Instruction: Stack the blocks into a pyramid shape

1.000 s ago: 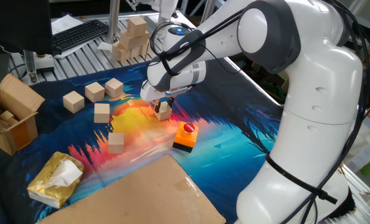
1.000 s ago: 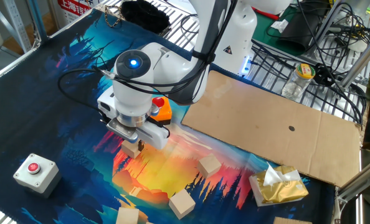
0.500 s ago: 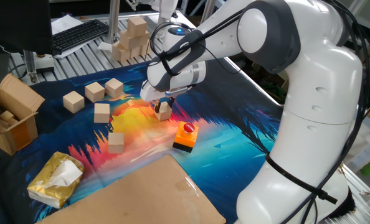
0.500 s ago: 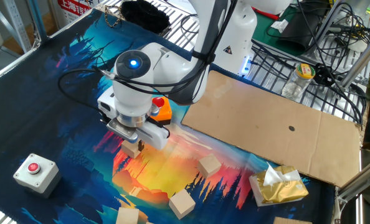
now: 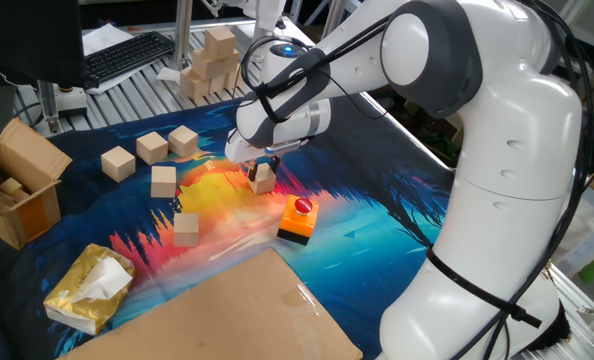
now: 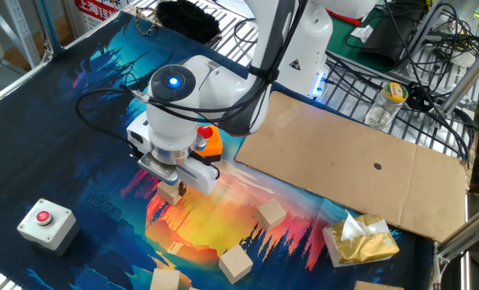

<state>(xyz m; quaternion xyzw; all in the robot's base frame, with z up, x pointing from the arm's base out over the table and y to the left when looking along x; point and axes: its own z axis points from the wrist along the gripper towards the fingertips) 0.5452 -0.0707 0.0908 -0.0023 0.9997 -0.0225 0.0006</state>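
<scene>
Right now I'm watching the gripper (image 5: 262, 172) sitting low over the mat (image 5: 377, 230), its fingers closing on one block (image 5: 263, 180) whose base looks to be touching the yellow patch. Just beside it the orange button block (image 5: 298, 219) is resting. Five more blocks (image 5: 163, 181) are lying scattered to the side, one (image 5: 186, 229) nearer the cardboard sheet (image 5: 227, 315). In the other fixed view the gripper (image 6: 172, 189) is hiding most of its block.

Arm bent low, gripper (image 5: 261, 176) pointing down (jaws closed)
</scene>
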